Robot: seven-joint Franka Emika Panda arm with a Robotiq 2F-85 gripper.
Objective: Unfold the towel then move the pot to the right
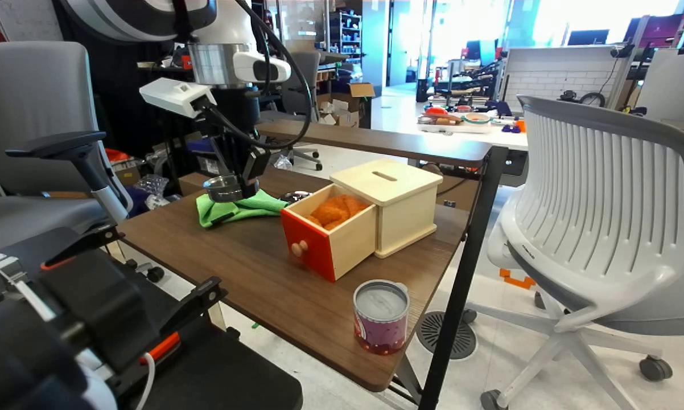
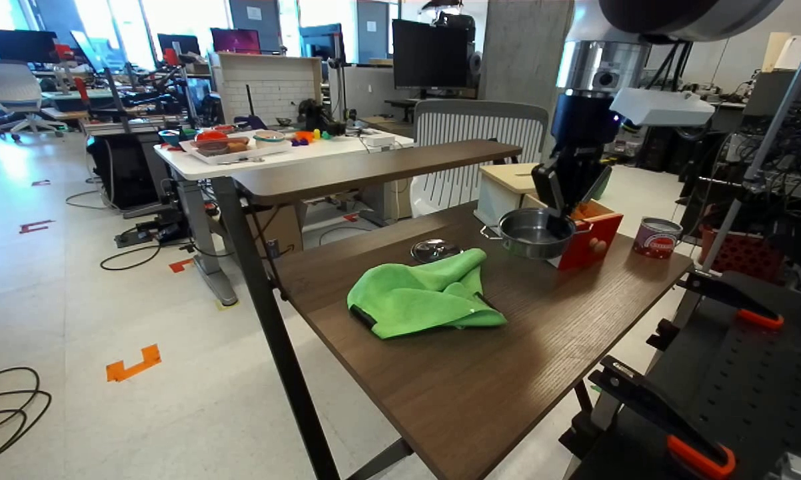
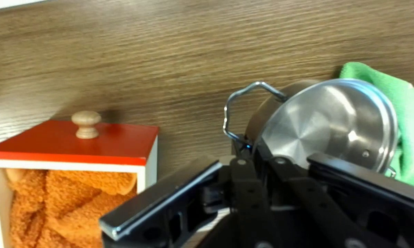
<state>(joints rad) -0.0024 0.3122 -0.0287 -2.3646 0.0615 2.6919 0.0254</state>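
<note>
The label (image 2: 657, 245) on the purple-and-red cylindrical can (image 1: 380, 319) standing near a corner of the brown wooden surface (image 2: 540, 360) is showing too small to read. My fingers (image 3: 250, 196) are clamping the round steel pot (image 3: 317, 124) by its wall, holding it above the surface between the red-fronted wooden drawer (image 1: 319, 239) and rumpled green towel (image 2: 417, 297). Beside the towel, bare surface is stretching to the edge.
</note>
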